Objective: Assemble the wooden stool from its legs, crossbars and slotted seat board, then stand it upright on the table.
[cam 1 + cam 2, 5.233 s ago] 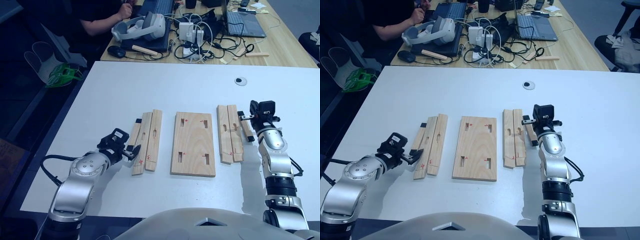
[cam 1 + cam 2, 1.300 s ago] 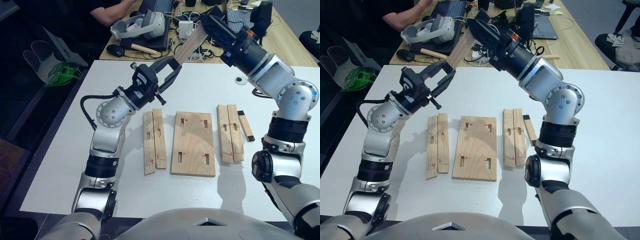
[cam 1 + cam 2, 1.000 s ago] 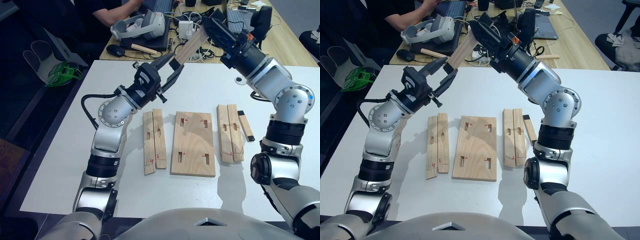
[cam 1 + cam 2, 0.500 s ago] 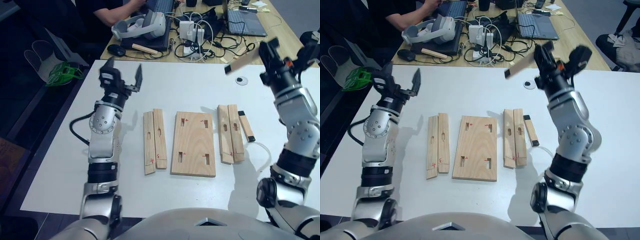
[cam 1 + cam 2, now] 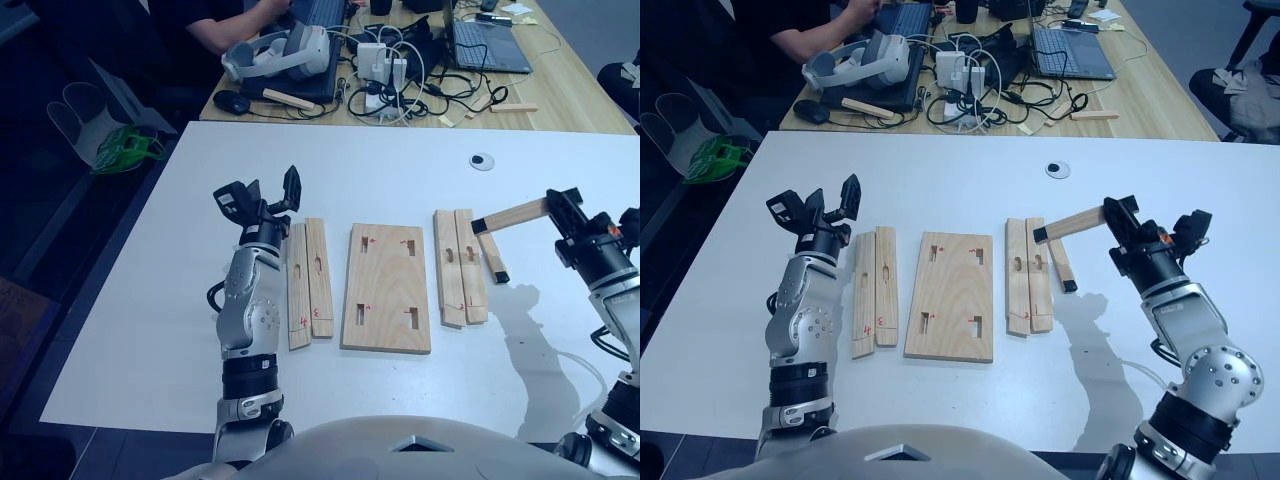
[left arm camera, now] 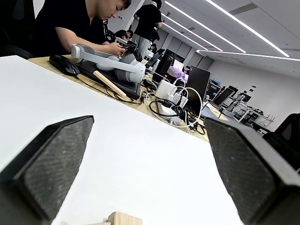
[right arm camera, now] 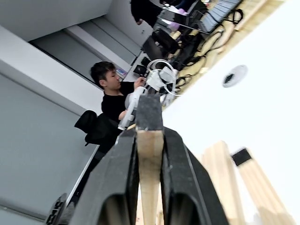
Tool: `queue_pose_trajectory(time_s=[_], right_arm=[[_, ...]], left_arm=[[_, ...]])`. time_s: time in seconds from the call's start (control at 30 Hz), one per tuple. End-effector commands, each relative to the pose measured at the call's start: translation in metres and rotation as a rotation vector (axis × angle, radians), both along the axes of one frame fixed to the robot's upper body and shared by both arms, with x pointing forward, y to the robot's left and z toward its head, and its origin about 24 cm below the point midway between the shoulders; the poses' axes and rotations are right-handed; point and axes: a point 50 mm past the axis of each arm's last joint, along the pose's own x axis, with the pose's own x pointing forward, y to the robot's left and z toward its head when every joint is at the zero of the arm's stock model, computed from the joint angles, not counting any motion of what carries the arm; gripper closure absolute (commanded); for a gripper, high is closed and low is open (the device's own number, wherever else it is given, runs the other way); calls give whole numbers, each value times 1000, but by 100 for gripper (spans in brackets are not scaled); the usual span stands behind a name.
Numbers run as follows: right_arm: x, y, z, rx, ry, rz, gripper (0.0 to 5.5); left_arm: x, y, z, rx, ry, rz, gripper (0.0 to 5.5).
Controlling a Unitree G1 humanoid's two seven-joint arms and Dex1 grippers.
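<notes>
1. Head views, counter stock.
 - The slotted seat board (image 5: 388, 287) is lying flat at the middle of the white counter (image 5: 400, 165).
 - A left leg pair (image 5: 308, 280) is lying side by side just beside one long edge of the board, and a right leg pair (image 5: 460, 265) is lying beside the other.
 - A loose crossbar (image 5: 491, 254) is resting against the outer side of the right pair.
 - Nothing is joined yet.
2. Head views, arms.
 - The left end effector (image 5: 262, 195) is hovering at the far end of the left leg pair, spread wide and carrying nothing.
 - The right end effector (image 5: 555, 207) is clamping one end of the held crossbar (image 5: 510, 214) above the counter. The bar's free end is pointing toward the right leg pair.
3. Left wrist view.
 - The two dark textured pads (image 6: 51, 164) are standing far apart.
 - A pale wooden end is showing low between them.
4. Right wrist view.
 - The fingers (image 7: 119, 183) are pressing both flat faces of the held crossbar, which is running straight out between them.
5. Handling, as judged.
 - The parts are looking like light, rigid, smooth softwood.
 - The crossbar is best gripped across its flat faces near one end, leaving the tenon free.
 - The leg boards are best gripped across their width, clear of the slots.
 - Tenons are likely needing square alignment before pressing.
</notes>
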Motion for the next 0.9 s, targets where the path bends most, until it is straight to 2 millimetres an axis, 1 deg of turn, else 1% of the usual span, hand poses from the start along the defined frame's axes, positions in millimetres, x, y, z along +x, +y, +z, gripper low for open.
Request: queue_pose_trajectory(time_s=[0.03,0.17,0.27,0.33,0.47,0.67,0.83,0.9], right_arm=[[-3,-1,-8,-35,30,-11,510],[4,8,-12,-81,35,-6,510],[9,17,-18,-207,74,-14,510],[10,25,-23,-255,87,-5,511],[9,38,-30,-273,96,22,511],[13,38,-32,-300,92,4,511],[22,50,-28,-291,71,-6,511],[24,50,-31,-309,88,-22,511]], left_arm=[[-2,-10,-2,-22,5,-9,116],[-1,-13,-3,-19,8,-21,116],[1,-14,-2,-18,7,-26,116],[2,-14,-1,-19,5,-25,116],[4,-15,0,-18,3,-27,116],[6,-17,1,-21,3,-26,116],[7,-19,1,-27,2,-27,116],[8,-20,1,-30,1,-29,116]])
